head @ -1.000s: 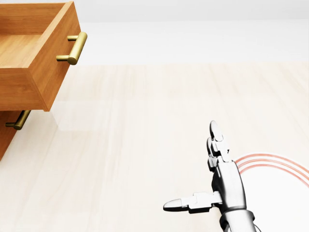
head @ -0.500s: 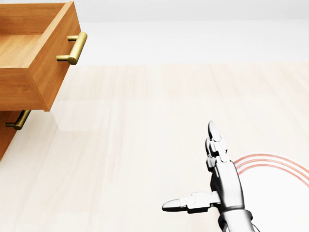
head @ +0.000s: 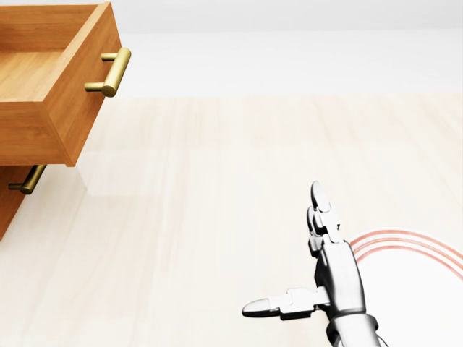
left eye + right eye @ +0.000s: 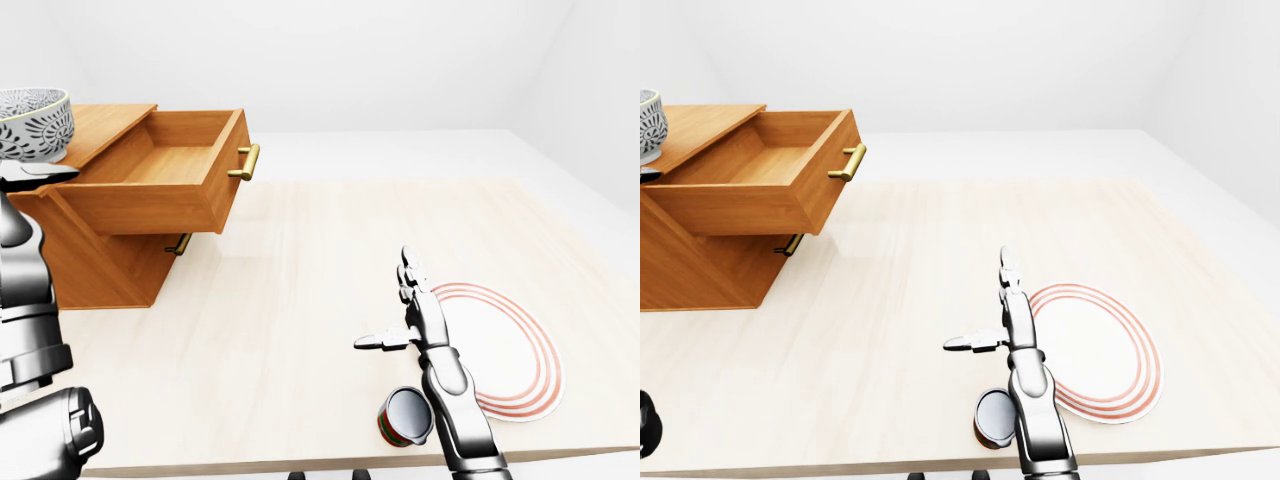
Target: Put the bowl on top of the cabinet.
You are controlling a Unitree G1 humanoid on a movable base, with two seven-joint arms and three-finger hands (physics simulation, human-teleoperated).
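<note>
The bowl (image 4: 30, 122), white with a dark lace pattern, is at the top left of the left-eye view, over the left end of the wooden cabinet's top (image 4: 105, 125). My left hand (image 4: 32, 174) is right under it. One finger shows below the bowl's base and the rest is hidden, so its grip is unclear. The cabinet's upper drawer (image 4: 170, 185) stands pulled out and empty, with a brass handle (image 3: 110, 72). My right hand (image 3: 286, 249) hovers open over the table, fingers straight and thumb out to the left, holding nothing.
A white plate with red rings (image 4: 505, 350) lies just right of my right hand. A small red and green can (image 4: 405, 416) stands upright by the table's near edge (image 4: 300, 462), beside my right forearm. A lower drawer handle (image 4: 180, 244) shows under the open drawer.
My right hand has drifted a touch to the left in the head view. Nothing else differs.
</note>
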